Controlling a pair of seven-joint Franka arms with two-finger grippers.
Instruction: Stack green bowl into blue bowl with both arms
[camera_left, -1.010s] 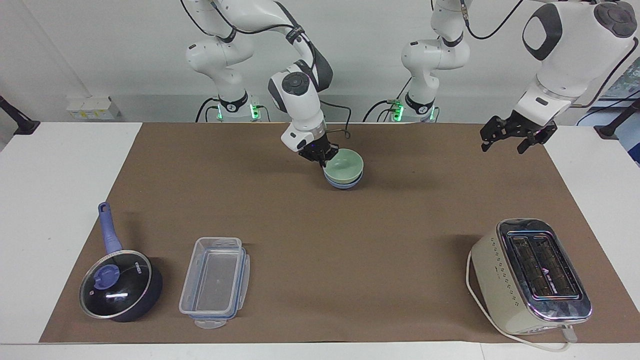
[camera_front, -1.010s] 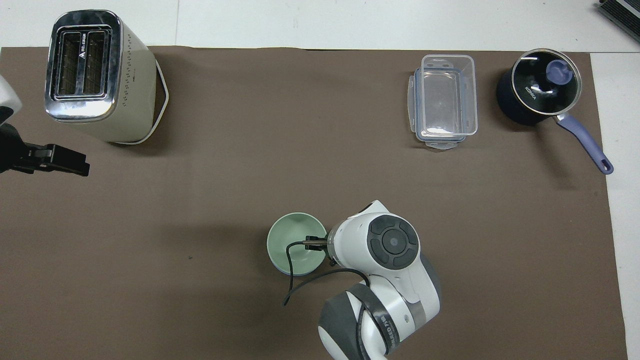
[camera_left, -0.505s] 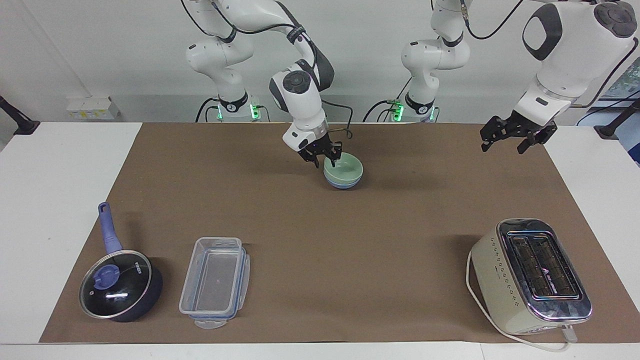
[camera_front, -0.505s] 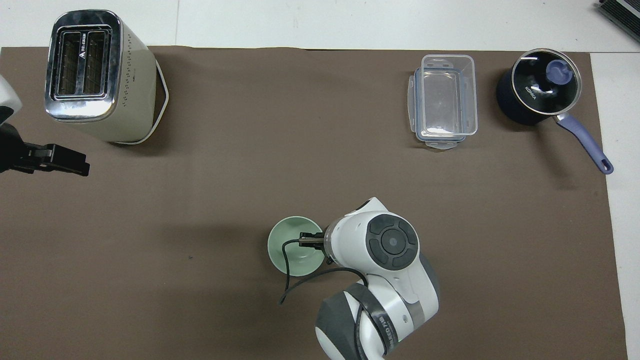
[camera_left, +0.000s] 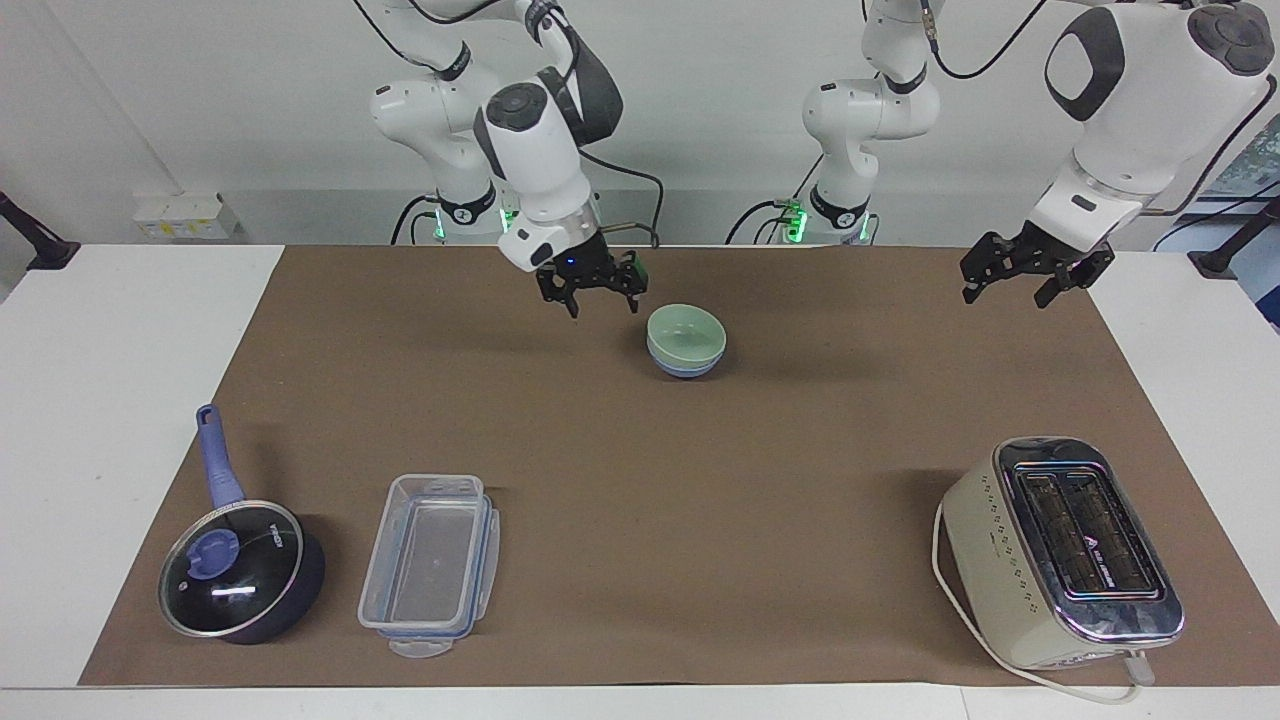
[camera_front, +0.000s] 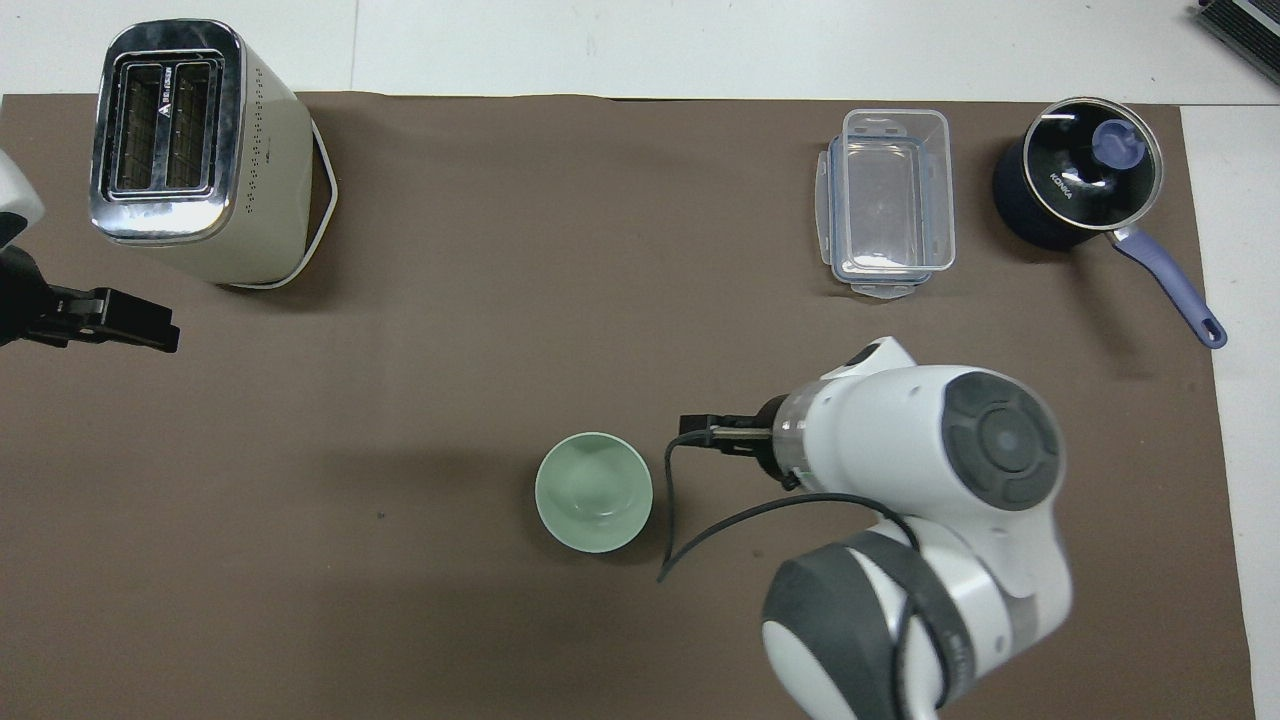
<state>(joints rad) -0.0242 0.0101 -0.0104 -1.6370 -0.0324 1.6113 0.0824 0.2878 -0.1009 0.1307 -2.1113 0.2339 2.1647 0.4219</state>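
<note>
The pale green bowl (camera_left: 686, 333) (camera_front: 593, 490) sits nested in the blue bowl (camera_left: 685, 369), which shows only as a blue band under it in the facing view. Both stand on the brown mat close to the robots. My right gripper (camera_left: 605, 305) (camera_front: 705, 436) hangs open and empty above the mat, beside the stacked bowls toward the right arm's end and clear of them. My left gripper (camera_left: 1005, 295) (camera_front: 130, 325) waits open and empty over the mat's edge at the left arm's end.
A cream toaster (camera_left: 1065, 555) (camera_front: 190, 150) with its cord stands farther from the robots at the left arm's end. A clear plastic container (camera_left: 430, 565) (camera_front: 888, 200) and a dark lidded pan (camera_left: 240, 565) (camera_front: 1085, 180) with a blue handle lie farther out at the right arm's end.
My right gripper opened, let go of the green bowl's rim, rose and swung away toward the right arm's end. The green bowl settled level in the blue bowl. The left arm stayed still.
</note>
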